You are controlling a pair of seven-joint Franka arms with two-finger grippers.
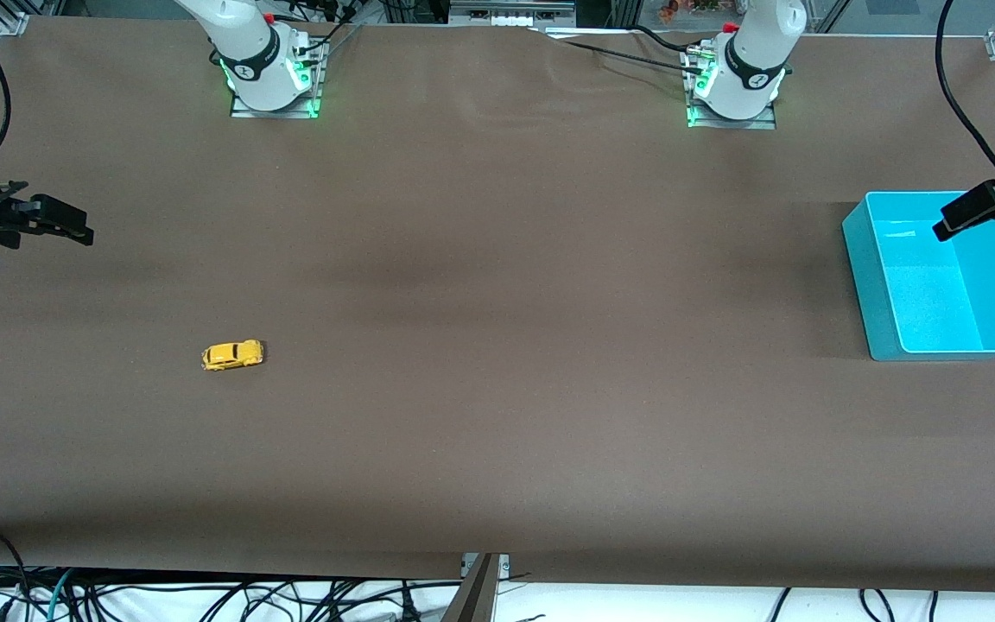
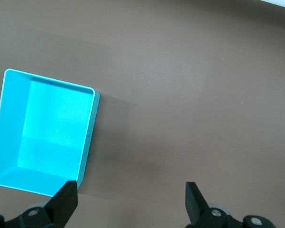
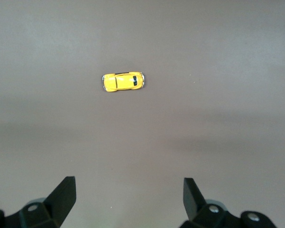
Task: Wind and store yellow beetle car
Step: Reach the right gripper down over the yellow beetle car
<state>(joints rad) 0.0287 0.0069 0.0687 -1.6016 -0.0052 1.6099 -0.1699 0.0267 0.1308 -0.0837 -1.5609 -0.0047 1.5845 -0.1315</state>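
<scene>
Nearest the front camera is the yellow beetle car (image 1: 232,354), standing on its wheels on the brown counter (image 1: 497,345) toward the right arm's end, its long axis running along the counter's length. I see the right gripper (image 1: 61,223) hanging high over that same end, above a patch of counter farther from the camera than the car, so this is clearly the arm I would send. At the left arm's end the teal bin (image 1: 938,275) sits empty, with the left gripper (image 1: 968,212) hovering over its rim; that arm waits.

From the left wrist camera I look down on the bin (image 2: 45,130) just off one of the fingers (image 2: 66,202), and both fingers stand wide apart with nothing between them.

From the right wrist camera the car (image 3: 124,81) lies ahead of the right gripper (image 3: 128,194), well apart from it. Its fingers (image 3: 64,194) are spread wide and empty. The car's length runs across the gap, from finger to finger, so I judge the wrist needs a quarter turn to pinch the car's sides before descending.
</scene>
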